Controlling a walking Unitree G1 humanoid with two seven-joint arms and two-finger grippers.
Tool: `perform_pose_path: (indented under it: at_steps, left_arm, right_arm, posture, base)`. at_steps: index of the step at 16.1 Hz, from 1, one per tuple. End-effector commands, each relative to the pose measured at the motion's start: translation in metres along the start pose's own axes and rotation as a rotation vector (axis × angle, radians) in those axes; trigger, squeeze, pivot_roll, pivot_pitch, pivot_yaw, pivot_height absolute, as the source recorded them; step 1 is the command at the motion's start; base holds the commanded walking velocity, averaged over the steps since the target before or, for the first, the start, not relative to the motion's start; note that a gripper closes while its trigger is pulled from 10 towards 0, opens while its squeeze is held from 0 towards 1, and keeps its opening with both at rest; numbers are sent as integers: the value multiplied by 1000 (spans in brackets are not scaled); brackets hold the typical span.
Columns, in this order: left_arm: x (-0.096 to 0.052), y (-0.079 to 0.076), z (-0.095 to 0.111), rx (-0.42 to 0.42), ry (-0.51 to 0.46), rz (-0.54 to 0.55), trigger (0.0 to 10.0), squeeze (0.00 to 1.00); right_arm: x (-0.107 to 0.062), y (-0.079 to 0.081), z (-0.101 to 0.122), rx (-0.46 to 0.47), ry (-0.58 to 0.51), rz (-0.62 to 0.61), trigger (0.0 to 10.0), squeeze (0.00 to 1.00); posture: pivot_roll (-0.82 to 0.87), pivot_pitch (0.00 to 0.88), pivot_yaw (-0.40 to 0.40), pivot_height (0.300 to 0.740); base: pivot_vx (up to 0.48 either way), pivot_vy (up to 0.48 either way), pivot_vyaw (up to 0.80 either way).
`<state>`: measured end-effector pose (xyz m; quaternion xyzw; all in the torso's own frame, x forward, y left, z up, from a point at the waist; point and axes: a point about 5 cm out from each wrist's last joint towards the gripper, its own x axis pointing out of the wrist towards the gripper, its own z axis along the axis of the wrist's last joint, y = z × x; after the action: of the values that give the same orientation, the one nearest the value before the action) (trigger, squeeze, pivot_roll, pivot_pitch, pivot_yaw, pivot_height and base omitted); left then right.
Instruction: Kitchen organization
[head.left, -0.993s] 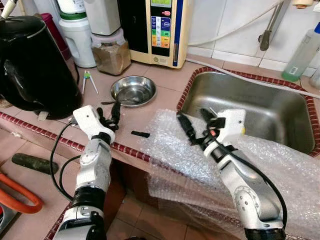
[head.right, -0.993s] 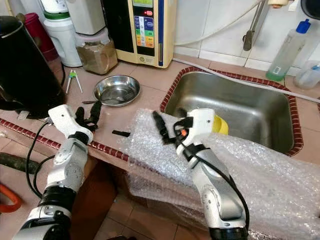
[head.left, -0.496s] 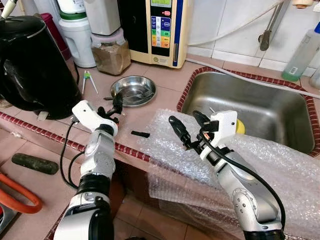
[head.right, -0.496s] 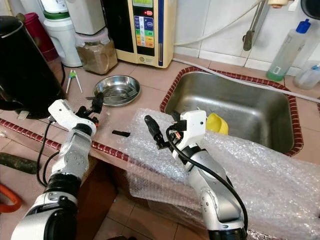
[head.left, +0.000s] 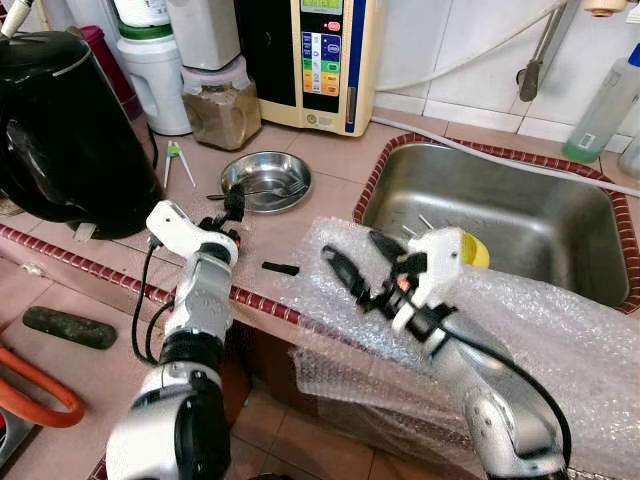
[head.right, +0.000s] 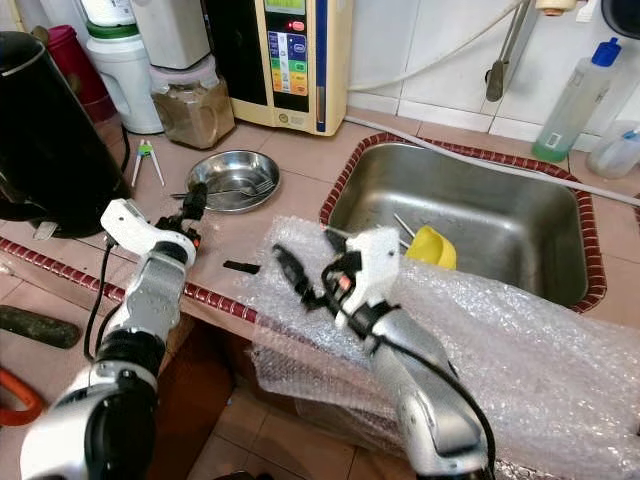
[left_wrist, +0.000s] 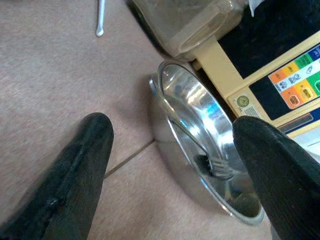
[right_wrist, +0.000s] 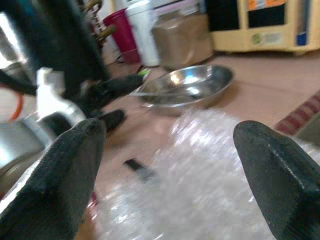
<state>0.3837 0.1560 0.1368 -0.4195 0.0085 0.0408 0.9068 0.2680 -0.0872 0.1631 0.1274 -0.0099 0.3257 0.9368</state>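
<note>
Reaching toward the bowl (head.left: 266, 181) at twelve o'clock on the surface (head.left: 320, 150), the left gripper (head.left: 232, 205) spread empty jaws to straddle its rim; right gripper (head.left: 362, 268) hovered wide open, empty, over bubble wrap (head.left: 560, 320).

1. The counter (head.left: 300, 150) is pinkish-tan tile, edged with a dark red and white rim (head.left: 60, 252).
2. The bowl (head.left: 266, 181) and sink (head.left: 560, 235) are shiny steel.
3. The kettle (head.left: 60, 130), at 9 o'clock, is glossy black.
4. The cup (head.right: 432, 246) in the sink is yellow.
5. The bubble wrap (head.left: 560, 330) is clear and dotted.
6. The machine (head.left: 310, 60) at 12 o'clock is cream with a black panel and coloured buttons.
7. The arms (head.left: 200, 300) are silver, both with black fingers (left_wrist: 70, 175).
8. The wall (head.left: 450, 50) is white tile.
</note>
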Motion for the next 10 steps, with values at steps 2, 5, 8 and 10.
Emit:
perform_pose_path:
  at_steps: [2,5,8,10]
  left_arm:
    - [5,-1,9,-20,-26,18,10000,0]
    - [9,4,19,-55,-55,62,4824,0]
    - [13,5,29,-77,-80,71,0,0]
    - [14,4,31,-80,-85,70,0,0]
  right_arm:
    - [-2,8,3,0,-3,46,10000,0]
    - [-6,9,3,-5,7,48,10000,0]
    - [-8,9,5,-12,10,42,10000,0]
    - [-9,8,4,-14,11,38,10000,0]
  posture:
    - [-16,91,41,740]
    - [-37,94,40,740]
    - [-49,95,43,740]
    - [-50,93,43,740]
  base:
    - [0,0,0]
    - [0,0,0]
    - [0,0,0]
    - [0,0,0]
